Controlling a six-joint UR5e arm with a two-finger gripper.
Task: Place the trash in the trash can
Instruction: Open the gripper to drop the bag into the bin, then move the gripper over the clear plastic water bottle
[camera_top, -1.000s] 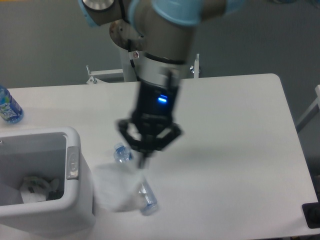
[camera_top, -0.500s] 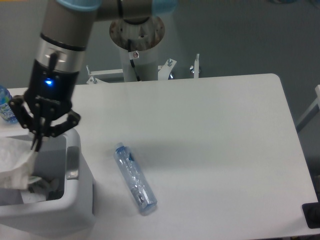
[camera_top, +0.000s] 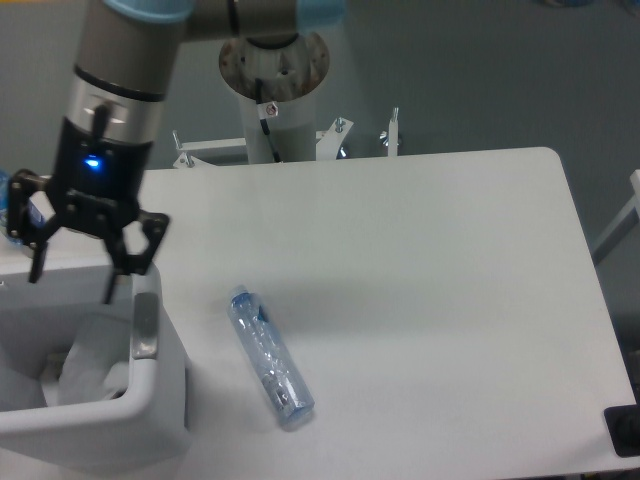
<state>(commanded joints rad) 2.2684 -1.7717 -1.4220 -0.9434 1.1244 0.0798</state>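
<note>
White table (camera_top: 430, 260): trash can (camera_top: 150, 405) with wrapper (camera_top: 90, 360) inside, spread empty jaws above, flattened bottle (camera_top: 270, 357) beside.

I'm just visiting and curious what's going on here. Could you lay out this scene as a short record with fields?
Gripper: jaws open, holding nothing, above the trash can
Trash can: white bin at the table's left front corner
Wrapper: crumpled, lying inside the trash can
Flattened bottle: on the table, right of the trash can, not yet binned
Table: white
</note>
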